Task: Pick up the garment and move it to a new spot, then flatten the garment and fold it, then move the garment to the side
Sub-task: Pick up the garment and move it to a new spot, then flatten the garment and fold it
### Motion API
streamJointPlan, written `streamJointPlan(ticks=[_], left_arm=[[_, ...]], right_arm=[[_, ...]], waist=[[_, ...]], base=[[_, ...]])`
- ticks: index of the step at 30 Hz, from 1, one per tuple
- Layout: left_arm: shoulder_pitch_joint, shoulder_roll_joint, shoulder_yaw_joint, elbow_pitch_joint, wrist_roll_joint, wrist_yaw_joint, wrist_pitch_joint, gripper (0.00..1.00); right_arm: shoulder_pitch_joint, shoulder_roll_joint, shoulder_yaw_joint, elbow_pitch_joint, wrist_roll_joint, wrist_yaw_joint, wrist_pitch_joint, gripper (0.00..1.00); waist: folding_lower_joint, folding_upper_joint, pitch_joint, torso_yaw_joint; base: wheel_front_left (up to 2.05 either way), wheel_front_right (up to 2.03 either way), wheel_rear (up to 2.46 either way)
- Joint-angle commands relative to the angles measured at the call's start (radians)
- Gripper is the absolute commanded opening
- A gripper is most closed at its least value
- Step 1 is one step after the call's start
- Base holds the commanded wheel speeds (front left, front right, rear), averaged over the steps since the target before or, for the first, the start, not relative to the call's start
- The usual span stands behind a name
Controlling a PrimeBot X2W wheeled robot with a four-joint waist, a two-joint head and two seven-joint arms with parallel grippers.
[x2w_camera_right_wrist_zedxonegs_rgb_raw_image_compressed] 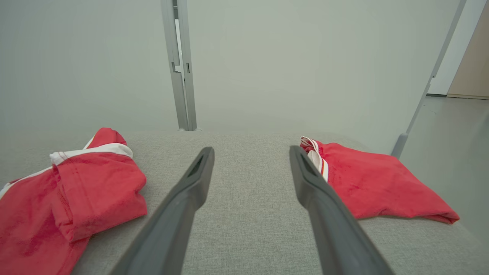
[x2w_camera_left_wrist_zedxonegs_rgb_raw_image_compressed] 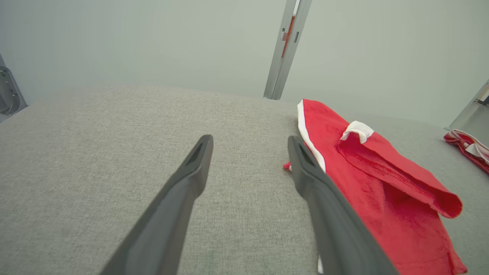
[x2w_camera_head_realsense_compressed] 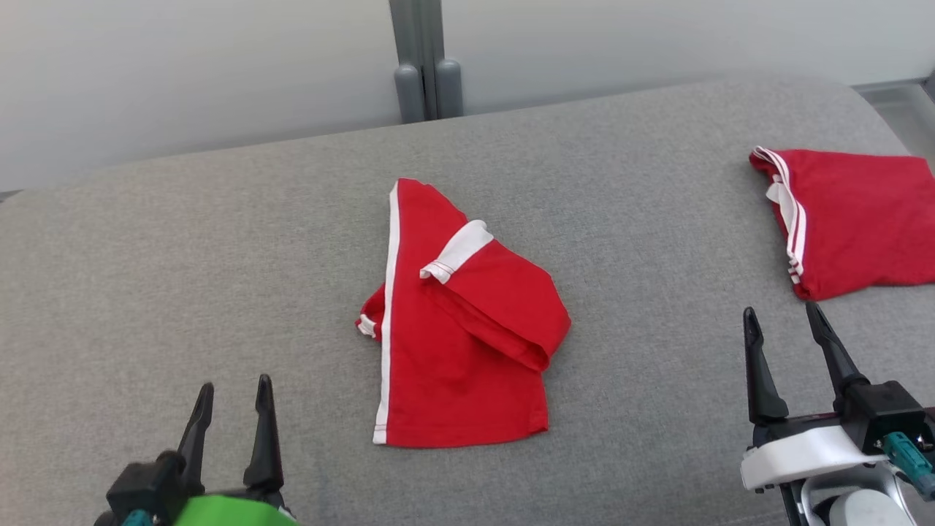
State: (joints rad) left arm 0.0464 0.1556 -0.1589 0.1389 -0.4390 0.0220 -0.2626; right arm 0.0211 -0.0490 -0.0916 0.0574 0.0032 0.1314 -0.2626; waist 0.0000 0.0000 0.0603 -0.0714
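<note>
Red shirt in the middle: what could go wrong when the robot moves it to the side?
The folded red shirt has a loose top flap; lifting one edge could undo the fold.
Another red garment lies on the right, so the shirt might land on it.
The open left tool might pinch only the top layer.

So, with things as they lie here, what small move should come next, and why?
Probably bring the right tool toward the near right corner of the centre garment to grip it. It looks folded and lies free on the grey cushion; this tool and the left tool stand open, clear of it. A second garment lies folded at the right, so only the move aside seems left.
</note>
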Motion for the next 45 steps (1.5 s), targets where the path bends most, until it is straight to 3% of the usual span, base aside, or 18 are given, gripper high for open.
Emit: streamJointPlan(ticks=[1,6,18,45], left_arm=[[0.04,-0.009,0.023,-0.001,0.027,-0.012,-0.003,1.0],[0.139,-0.055,0.104,-0.014,0.123,-0.067,-0.003,1.0],[0.202,-0.103,0.21,-0.032,0.198,-0.127,-0.003,1.0],[0.178,-0.105,0.209,-0.055,0.201,-0.145,-0.003,1.0]], right_arm=[[0.019,-0.003,-0.006,0.004,-0.005,-0.002,-0.003,1.0],[0.054,-0.003,-0.017,0.019,-0.003,-0.002,-0.003,1.0],[0.089,-0.003,-0.009,0.04,0.024,-0.002,-0.003,1.0],[0.079,-0.002,0.033,0.056,0.039,-0.002,-0.003,1.0]], waist=[[0.0,0.0,-0.049,0.052],[0.0,0.0,-0.073,0.078],[0.0,0.0,-0.091,0.106],[0.0,0.0,-0.09,0.072]], base=[[0.0,0.0,0.0],[0.0,0.0,0.0],[0.0,0.0,0.0],[0.0,0.0,0.0]])
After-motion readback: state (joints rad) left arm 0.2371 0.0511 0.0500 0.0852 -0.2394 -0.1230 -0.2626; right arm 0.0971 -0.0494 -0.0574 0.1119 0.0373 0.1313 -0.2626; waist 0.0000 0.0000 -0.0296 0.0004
